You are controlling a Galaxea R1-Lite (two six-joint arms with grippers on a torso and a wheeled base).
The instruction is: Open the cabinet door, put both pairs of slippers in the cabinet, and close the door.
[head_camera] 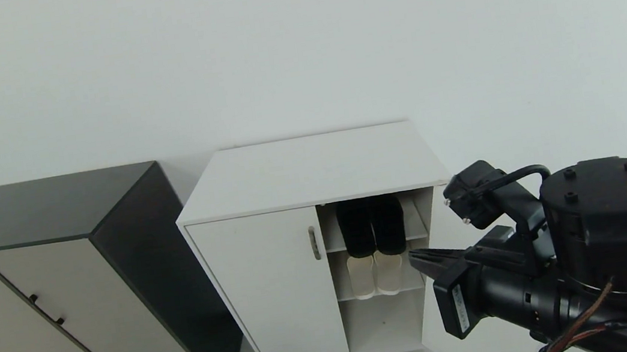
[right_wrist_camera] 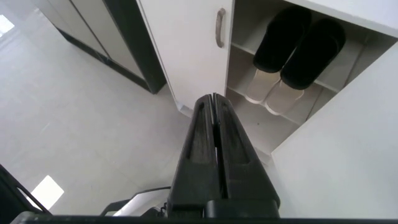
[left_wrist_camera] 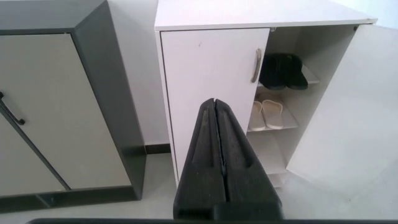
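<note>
Two cabinets stand against the wall, with no readable writing on either.

- Far left: dark cabinet [head_camera: 143, 265]. Its pale double doors are shut and have black bar handles.
- Just beside it, with a narrow gap between them: white cabinet [head_camera: 306, 168].
- Its left door [head_camera: 268, 291] is shut, with a grey handle [head_camera: 314, 242] on the inner edge.
- The left gripper [left_wrist_camera: 214, 107] points at that shut door from well back. Its fingers are pressed together with nothing between them.
- The right half of the white cabinet is open, and two shelves split it into three compartments.
- Top compartment: black slippers [head_camera: 371, 226], the pair side by side and touching.
- Middle compartment: white slippers [head_camera: 375, 274], also side by side, directly under the black pair.
- Both pairs are inside and the cabinet is not yet closed.
- The right door [left_wrist_camera: 339, 124] is swung wide out into the room, hinged on the cabinet's right side.
- The right gripper [head_camera: 416, 258] sits in front of the open half at middle-shelf height. Its tips are just right of the white slippers.
- Its own wrist view shows it clear of the shelves and both pairs, over the floor [right_wrist_camera: 81, 124] in front of the cabinet.
- Its fingers are flat against each other and carry nothing.
- A white sticker [head_camera: 458, 302] on the right gripper's body has print too small to read.
</note>
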